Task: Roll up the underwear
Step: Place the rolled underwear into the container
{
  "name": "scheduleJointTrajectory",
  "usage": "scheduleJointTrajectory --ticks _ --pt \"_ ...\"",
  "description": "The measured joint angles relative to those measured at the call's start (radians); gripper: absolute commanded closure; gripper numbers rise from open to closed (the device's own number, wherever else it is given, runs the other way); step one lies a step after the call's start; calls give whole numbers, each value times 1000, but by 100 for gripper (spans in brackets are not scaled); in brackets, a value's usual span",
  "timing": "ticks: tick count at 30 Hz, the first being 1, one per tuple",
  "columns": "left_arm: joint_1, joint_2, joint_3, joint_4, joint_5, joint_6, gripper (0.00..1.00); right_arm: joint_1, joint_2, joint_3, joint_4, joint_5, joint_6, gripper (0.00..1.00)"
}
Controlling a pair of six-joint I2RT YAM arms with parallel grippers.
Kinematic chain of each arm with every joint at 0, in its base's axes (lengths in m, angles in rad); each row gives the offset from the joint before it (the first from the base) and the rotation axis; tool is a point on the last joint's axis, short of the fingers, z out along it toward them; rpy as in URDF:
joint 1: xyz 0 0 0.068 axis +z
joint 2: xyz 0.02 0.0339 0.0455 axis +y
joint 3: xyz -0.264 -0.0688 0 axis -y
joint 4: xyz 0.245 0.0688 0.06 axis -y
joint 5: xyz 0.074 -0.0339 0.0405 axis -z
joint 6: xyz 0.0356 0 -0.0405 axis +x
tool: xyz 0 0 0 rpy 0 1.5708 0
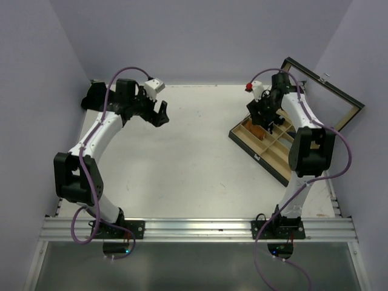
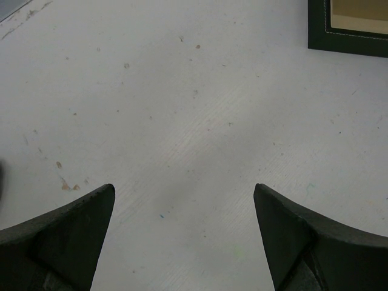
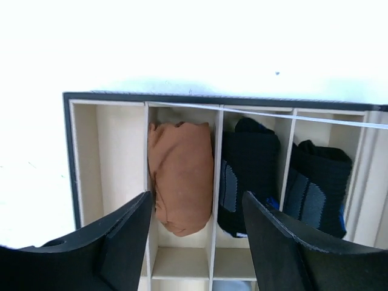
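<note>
The right gripper (image 3: pixel 195 200) hangs over the shallow wooden compartment box (image 3: pixel 182 97), its fingers spread and nothing pinched between them. Just beneath it, a touch toward 12 o'clock in the wrist view, lies the rust-orange cloth underwear (image 3: pixel 180 176). It is rolled into a fat bundle and tucked in the second compartment from the 9 o'clock end. Its long axis runs 12 to 6, along the slot, so the two fingers stand at 9 and 3 across its narrow width. I'd judge a straight drop would straddle it, though the thin wooden dividers sit close on either side.

I count three bundles: that orange one, plus two black rolled bundles (image 3: pixel 248 176) with blue-grey patches, one in each of the next two compartments toward 3 o'clock.

From above, the box sits at 3 o'clock on the white table (image 1: pixel 194 170), its dark-framed glass lid (image 1: pixel 327 91) propped open toward 1 o'clock. The left gripper (image 1: pixel 160 112) is at 10 o'clock, jaws wide apart over bare tabletop and holding nothing. It is well apart from the box, so of the two arms the right is far nearer.
</note>
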Motion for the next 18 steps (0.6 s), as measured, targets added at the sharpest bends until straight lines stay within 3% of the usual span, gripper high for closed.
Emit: scheduleJointTrajectory --ticks 9,10,11,12,18 --pt "13 43 88 -13 38 -76 0 57 -65 89 -57 -86 108 31" --pt "19 70 132 -24 43 -76 0 72 -79 88 -66 -107 127 25" --pt "24 93 172 -39 46 -71 0 88 -95 82 -74 -132 146 8" --pt "28 109 200 -47 48 -68 0 105 -119 61 -71 -158 170 1" --pt "64 127 233 -108 78 -63 0 243 -312 -223 -60 -272 254 1"
